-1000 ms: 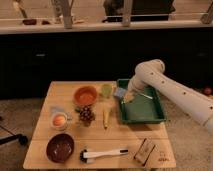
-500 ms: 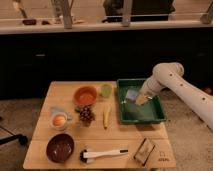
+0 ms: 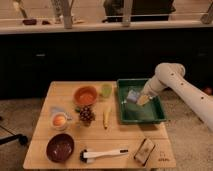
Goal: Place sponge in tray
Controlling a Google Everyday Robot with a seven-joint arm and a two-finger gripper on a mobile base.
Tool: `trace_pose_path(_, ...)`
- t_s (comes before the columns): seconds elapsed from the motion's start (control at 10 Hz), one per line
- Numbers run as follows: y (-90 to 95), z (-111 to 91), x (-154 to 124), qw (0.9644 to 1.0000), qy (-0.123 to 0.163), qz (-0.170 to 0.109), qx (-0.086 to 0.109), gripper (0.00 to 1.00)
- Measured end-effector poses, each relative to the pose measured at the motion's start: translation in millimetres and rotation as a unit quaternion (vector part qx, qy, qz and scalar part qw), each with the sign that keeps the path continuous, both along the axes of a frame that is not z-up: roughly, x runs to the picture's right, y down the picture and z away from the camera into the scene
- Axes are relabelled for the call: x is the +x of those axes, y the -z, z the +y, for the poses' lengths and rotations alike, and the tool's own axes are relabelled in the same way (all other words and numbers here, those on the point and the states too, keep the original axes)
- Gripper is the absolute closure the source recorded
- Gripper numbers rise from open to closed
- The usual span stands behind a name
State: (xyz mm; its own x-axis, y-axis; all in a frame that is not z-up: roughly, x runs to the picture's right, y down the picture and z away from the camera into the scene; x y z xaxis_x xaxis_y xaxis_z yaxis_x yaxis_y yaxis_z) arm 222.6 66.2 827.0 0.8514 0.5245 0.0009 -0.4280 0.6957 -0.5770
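The dark-green tray [image 3: 150, 116] sits at the back right of the wooden table. The grey-blue sponge [image 3: 132, 96] is inside the tray's outline, near its back left part; I cannot tell whether it rests on the floor or hangs just above it. My gripper [image 3: 143, 100] is at the end of the white arm that reaches in from the right. It is over the tray, right beside the sponge and touching or nearly touching its right side.
On the wooden table [image 3: 125, 135]: an orange bowl [image 3: 86, 95], a green cup [image 3: 106, 90], dark grapes [image 3: 86, 115], a banana [image 3: 105, 117], a white cup holding something orange [image 3: 59, 120], a dark bowl [image 3: 60, 147], a white-handled brush [image 3: 102, 154] and a brown-and-black block [image 3: 144, 150].
The arm swung right, carrying the sponge from the tray's back left rim further in over the tray. In the last half second it has hardly moved.
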Motion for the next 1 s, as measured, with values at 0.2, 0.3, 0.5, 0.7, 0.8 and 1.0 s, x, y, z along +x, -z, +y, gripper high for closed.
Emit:
trace_pose_path(0.2,-3.4,1.6,2.3,0.9999,0.001,-0.010,-0.002,1.00)
trace_pose_path(0.3,-4.6,1.4,5.2,0.9998,-0.002,-0.018,-0.003,1.00)
trace_pose_path(0.5,-5.4,1.5,7.9,0.9997,-0.006,-0.024,-0.008,0.87)
trace_pose_path(0.7,-7.2,0.6,9.6,0.9994,-0.010,-0.032,-0.011,0.68)
trace_pose_path(0.8,-8.4,0.1,10.9,0.9991,-0.011,-0.038,-0.015,0.55)
trace_pose_path(1.0,-9.8,-2.3,10.8,0.9987,-0.011,-0.045,-0.019,0.37)
